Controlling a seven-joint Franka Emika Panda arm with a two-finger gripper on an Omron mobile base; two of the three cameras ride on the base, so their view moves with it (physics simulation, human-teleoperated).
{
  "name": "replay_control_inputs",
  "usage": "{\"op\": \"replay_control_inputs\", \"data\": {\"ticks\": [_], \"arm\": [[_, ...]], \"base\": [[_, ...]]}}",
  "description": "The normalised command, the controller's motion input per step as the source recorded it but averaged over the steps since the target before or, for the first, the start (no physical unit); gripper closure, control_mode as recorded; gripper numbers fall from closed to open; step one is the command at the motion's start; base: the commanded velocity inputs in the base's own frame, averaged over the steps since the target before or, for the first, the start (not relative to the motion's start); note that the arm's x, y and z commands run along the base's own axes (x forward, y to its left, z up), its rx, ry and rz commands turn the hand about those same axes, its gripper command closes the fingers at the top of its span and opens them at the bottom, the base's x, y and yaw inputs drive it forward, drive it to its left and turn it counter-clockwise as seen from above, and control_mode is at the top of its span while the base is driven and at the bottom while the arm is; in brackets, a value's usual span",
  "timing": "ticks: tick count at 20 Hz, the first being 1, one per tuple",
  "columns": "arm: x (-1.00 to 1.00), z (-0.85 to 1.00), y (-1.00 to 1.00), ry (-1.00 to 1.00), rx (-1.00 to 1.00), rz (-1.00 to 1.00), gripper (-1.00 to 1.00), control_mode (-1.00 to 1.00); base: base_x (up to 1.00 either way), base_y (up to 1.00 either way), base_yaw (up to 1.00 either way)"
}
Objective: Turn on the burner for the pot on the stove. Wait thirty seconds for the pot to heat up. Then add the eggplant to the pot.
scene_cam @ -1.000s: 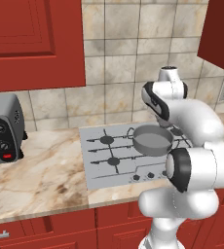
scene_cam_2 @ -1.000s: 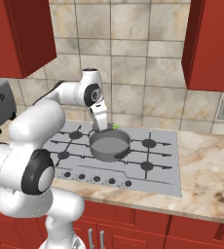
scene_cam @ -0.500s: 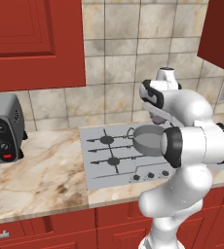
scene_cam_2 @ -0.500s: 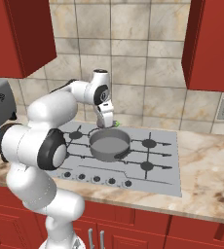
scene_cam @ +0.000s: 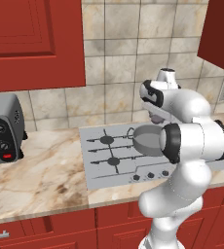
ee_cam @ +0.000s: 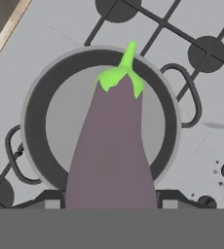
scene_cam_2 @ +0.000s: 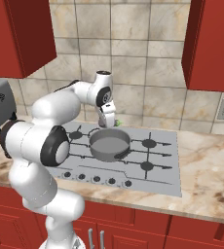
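Eggplant held above the pot on the stove

The pot (scene_cam_2: 109, 144) sits on the stove (scene_cam_2: 158, 165), which lies in the counter (scene_cam_2: 211, 182). The gripper (scene_cam_2: 110, 122) holds the eggplant (ee_cam: 115, 151) over the pot's rear rim. The knobs (scene_cam_2: 95, 179) run along the stove's front edge. A toaster oven (scene_cam: 3, 129) stands on the counter well left of the stove.
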Motion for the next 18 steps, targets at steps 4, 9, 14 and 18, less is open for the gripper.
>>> {"op": "replay_control_inputs", "data": {"ticks": [4,9,14,18], "arm": [[0.07,-0.31,0.0,0.0,0.0,0.0,1.0,-1.0],[0.06,-0.3,0.0,0.0,0.0,0.0,1.0,-1.0],[0.03,-0.16,0.0,0.0,-0.01,0.0,1.0,-1.0],[0.11,-0.14,0.0,0.0,-0.02,0.0,1.0,-1.0]], "base": [[0.0,0.0,0.0],[0.0,0.0,0.0],[0.0,0.0,0.0],[0.0,0.0,0.0]]}}
